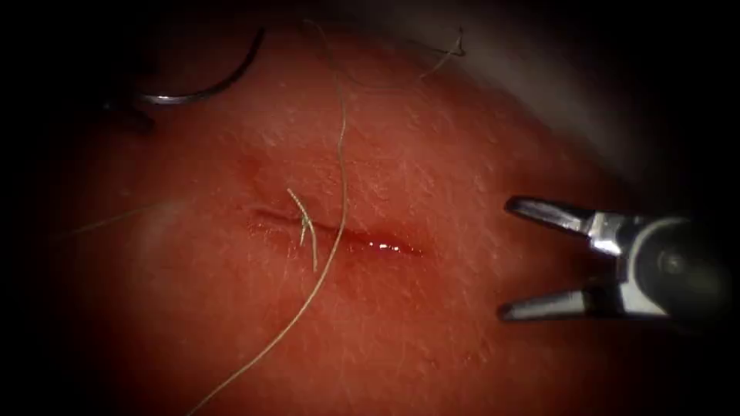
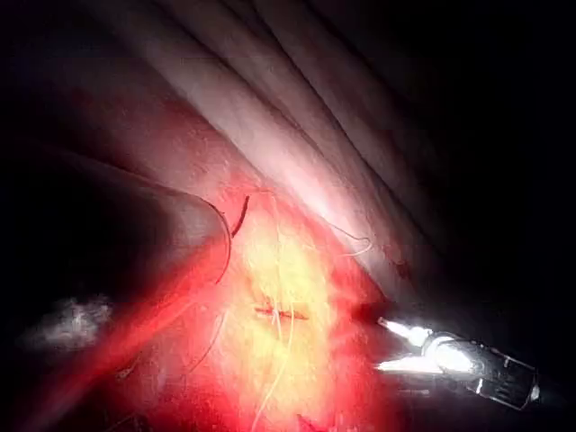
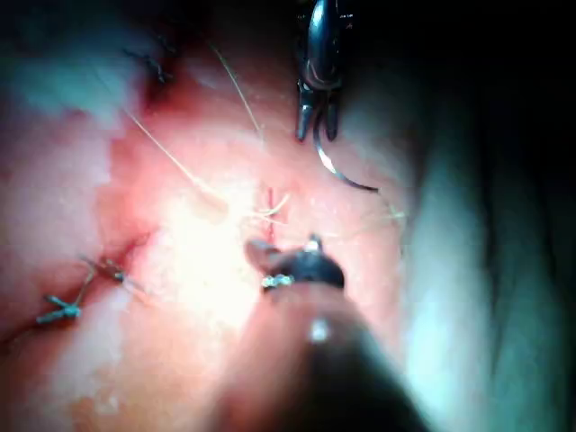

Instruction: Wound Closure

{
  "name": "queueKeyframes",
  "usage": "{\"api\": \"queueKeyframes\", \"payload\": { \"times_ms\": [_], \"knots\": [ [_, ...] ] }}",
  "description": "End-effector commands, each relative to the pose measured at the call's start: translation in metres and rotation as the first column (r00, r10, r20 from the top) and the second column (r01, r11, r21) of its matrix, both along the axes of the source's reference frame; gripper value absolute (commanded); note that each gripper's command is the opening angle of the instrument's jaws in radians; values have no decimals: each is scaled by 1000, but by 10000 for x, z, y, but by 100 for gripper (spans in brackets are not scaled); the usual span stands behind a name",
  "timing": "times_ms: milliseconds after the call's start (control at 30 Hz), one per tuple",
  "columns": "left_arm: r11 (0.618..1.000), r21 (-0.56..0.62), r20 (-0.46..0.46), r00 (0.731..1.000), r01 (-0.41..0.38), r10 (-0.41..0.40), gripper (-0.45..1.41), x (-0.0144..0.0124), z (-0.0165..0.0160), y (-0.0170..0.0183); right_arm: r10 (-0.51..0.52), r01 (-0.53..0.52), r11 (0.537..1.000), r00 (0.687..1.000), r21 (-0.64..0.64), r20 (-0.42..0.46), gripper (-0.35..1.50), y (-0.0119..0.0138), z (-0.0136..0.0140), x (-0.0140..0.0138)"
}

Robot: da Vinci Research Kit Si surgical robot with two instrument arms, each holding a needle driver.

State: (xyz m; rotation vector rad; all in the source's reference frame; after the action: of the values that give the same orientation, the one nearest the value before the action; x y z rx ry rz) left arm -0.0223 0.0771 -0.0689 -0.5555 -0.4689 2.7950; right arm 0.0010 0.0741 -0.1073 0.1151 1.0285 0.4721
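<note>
The cut (image 1: 331, 231) runs across the middle of the tissue (image 1: 432, 154), wet with red fluid at its right end. One knotted stitch (image 1: 304, 223) with short ends crosses it. A long thread (image 1: 341, 177) lies over the cut from the far side to the near edge. The curved needle (image 1: 208, 88) is out of the tissue, far left of the cut. My left tool (image 3: 317, 133) is shut on it near one end (image 3: 342, 175). My right tool (image 1: 505, 259) is to the right of the cut, open and holding nothing; it also shows here (image 2: 379, 345).
Older stitched cuts (image 3: 63, 306) lie on the tissue away from this one. A stray thread end (image 1: 455, 48) sits near the tissue's far edge, beside pale drape (image 1: 555, 77). Another thin thread (image 1: 116, 219) trails off to the left.
</note>
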Motion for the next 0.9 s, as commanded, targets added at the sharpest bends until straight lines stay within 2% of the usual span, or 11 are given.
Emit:
{"api": "queueKeyframes", "payload": {
  "times_ms": [33, 200, 267, 300, 400, 667, 733, 800, 833, 867, 900],
  "knots": [
    [1000, 1, 8, 1000, -6, 6, 60, -4, 8, 1, -1, 1, 1000, 1000, -2, -2, 95, 2, 4, 7],
    [1000, 15, 26, 1000, -17, 17, 61, -2, 17, 8, 0, 0, 1000, 1000, -2, -1, 95, 1, 3, 7],
    [999, 22, 31, 999, -24, 23, 55, -1, 21, 10, 0, 0, 1000, 1000, -2, -1, 95, 0, 3, 8],
    [999, 29, 33, 999, -31, 30, 13, 0, 23, 12, 0, 0, 1000, 1000, -2, -1, 95, 0, 3, 8],
    [998, 39, 26, 999, -42, 41, -35, 4, 22, 11, 0, 0, 1000, 1000, -2, -1, 95, 0, 2, 8],
    [999, 8, -2, 999, -35, 35, -35, 4, -1, -6, 7, -7, 1000, 1000, 10, -3, 97, -2, -2, 11],
    [998, -62, -38, 999, 7, -9, -35, 0, -25, -11, 43, -39, 994, 998, 105, -36, 95, -5, -8, 18],
    [996, -84, -36, 999, 30, -33, -35, -2, -35, -13, 68, -59, 988, 996, 146, -52, 95, -5, -10, 21],
    [992, -116, -30, 998, 56, -60, -35, -5, -49, -17, 101, -80, 973, 991, 216, -89, 92, -5, -12, 26],
    [992, -116, -30, 998, 56, -60, -35, -5, -49, -17, 101, -80, 973, 991, 216, -89, 92, -5, -12, 26],
    [988, -135, -24, 997, 74, -78, -35, -8, -58, -21, 137, -101, 957, 984, 272, -115, 90, -4, -14, 30]
  ]
}}
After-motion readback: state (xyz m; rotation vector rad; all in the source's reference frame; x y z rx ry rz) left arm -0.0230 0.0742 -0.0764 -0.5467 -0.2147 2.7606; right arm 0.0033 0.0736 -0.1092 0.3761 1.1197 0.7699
